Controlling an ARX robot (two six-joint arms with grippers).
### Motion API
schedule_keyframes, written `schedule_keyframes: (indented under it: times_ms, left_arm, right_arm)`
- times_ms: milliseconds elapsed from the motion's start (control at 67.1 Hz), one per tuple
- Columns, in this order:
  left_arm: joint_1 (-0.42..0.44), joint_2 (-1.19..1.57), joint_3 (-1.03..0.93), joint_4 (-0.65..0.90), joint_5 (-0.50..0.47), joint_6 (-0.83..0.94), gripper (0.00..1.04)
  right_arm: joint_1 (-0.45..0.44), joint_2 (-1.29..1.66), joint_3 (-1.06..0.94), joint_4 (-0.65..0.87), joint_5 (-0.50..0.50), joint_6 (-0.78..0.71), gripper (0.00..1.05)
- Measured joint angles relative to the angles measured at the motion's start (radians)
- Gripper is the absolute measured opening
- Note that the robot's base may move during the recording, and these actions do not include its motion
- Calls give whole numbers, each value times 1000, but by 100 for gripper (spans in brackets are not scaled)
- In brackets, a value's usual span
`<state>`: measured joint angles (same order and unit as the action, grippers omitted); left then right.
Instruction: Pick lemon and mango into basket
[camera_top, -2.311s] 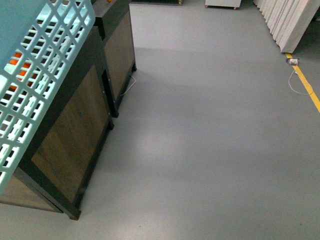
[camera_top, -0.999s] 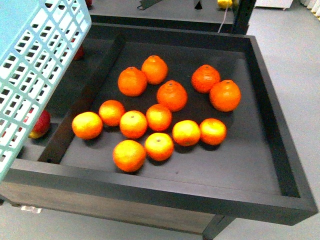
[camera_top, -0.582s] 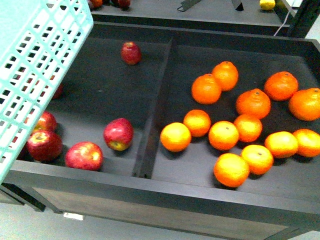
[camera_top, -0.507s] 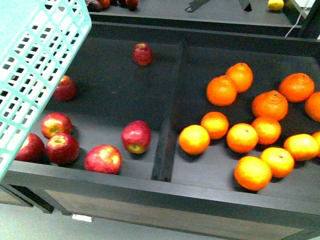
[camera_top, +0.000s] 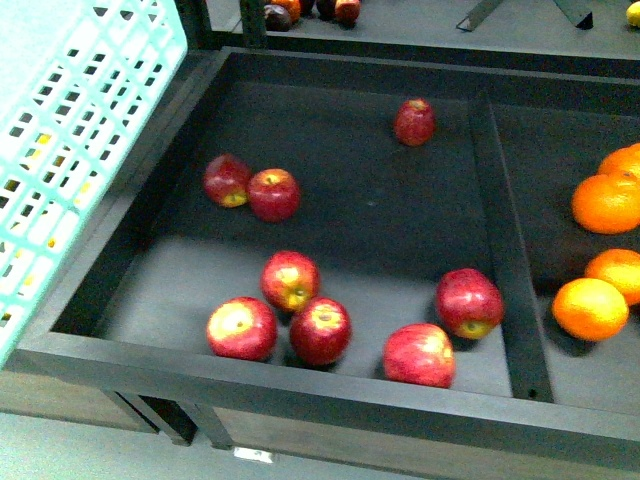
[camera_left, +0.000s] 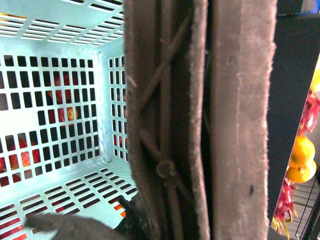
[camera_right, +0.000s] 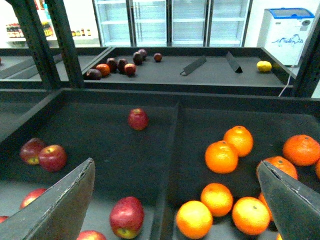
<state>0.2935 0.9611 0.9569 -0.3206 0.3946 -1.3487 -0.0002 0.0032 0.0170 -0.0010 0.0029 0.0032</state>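
Scanning the front view first. The basket (camera_top: 90, 130) hangs tilted at upper left, over the corner of a dark wooden bin (camera_top: 300, 385). It is probably carried there so fruit can be dropped straight in. Red apples (camera_top: 290, 280) lie loose in the left compartment. A divider (camera_top: 505, 240) keeps them from the oranges (camera_top: 610, 200). No arm shows, and I can identify neither task fruit here. Grey floor lies below the bin.

Left wrist view: brown ribbed gripper fingers run down the middle of the frame, close to the camera. The left gripper likely holds the basket by its edge, with its jaws closed together. The visible basket interior is bare. An orange-yellow fruit (camera_left: 302, 160) sits at the edge; whether it is the mango, I cannot tell.

Right wrist view: the right gripper (camera_right: 175, 165) is spread wide over the bin with nothing between its fingers. The lemon (camera_right: 264, 66) lies on the far shelf (camera_right: 210, 70), well apart from it. Glass-door coolers (camera_right: 170, 20) and a white chest freezer (camera_right: 285, 27) line the back wall. Judgement: search stage, nothing collected yet.
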Motion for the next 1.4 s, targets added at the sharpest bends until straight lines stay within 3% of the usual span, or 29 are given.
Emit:
schedule_keyframes:
  times_ms: [1402]
  left_arm:
    - [2, 0, 0, 0, -2, 1, 14]
  right_arm:
    - [0, 2, 0, 0, -2, -1, 96]
